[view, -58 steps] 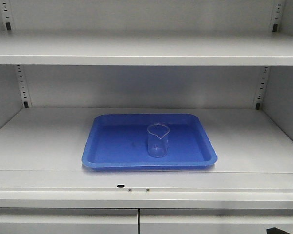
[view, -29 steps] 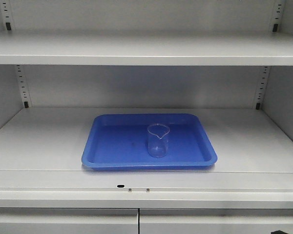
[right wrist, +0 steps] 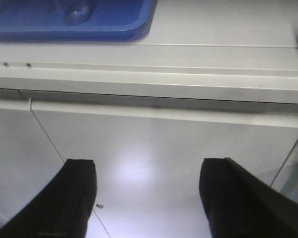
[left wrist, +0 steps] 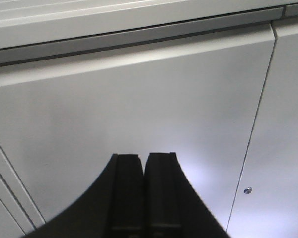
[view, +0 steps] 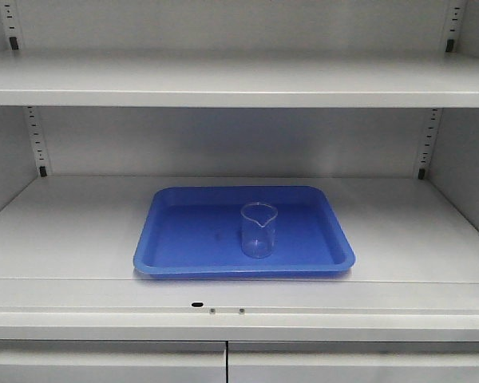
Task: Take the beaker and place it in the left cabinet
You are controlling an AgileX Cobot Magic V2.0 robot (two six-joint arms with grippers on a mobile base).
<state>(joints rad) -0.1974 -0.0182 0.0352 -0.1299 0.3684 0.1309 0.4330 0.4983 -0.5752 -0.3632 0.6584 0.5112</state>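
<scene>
The clear beaker (view: pixel 259 230) stands upright in a blue tray (view: pixel 156 239) on the middle shelf of the pale grey cabinet (view: pixel 72 223). Neither gripper shows in the front view. My left gripper (left wrist: pixel 144 157) is shut with nothing in it, its black fingers pressed together in front of a lower cabinet door. My right gripper (right wrist: pixel 148 168) is open and empty, below the shelf's front edge. From there the beaker (right wrist: pixel 77 12) and the tray's corner (right wrist: pixel 134 29) show up and to the left.
An upper shelf (view: pixel 239 80) spans the cabinet above the tray. Slotted rails (view: pixel 38 140) run down the back wall. Closed lower doors (left wrist: pixel 139 99) with a vertical seam (left wrist: pixel 256 129) face both wrists. The shelf's front lip (right wrist: pixel 149 82) juts out above the right gripper.
A dark piece of the right arm at the front view's bottom right corner has sunk out of sight. The beaker and tray have not moved.
</scene>
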